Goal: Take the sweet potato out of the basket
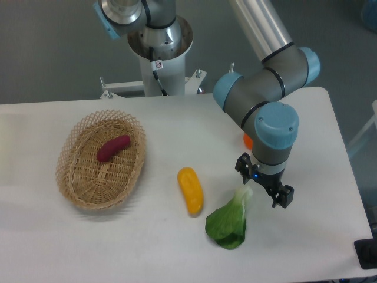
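The sweet potato (pixel 113 148), small and dark reddish-purple, lies inside the oval wicker basket (pixel 75 188) on the left part of the table, a little toward its far end. My gripper (pixel 263 183) hangs far to the right of the basket, pointing down at the table, and its black fingers (pixel 283 197) are spread apart with nothing between them. It stands open, right beside the white stem of a leafy green.
A yellow-orange oblong vegetable (pixel 190 190) lies between the basket and the gripper. A green leafy vegetable (pixel 228 223) rests just below and to the left of the gripper. An orange object (pixel 248 140) is partly hidden behind the arm. The robot base (pixel 159 53) stands at the table's far edge.
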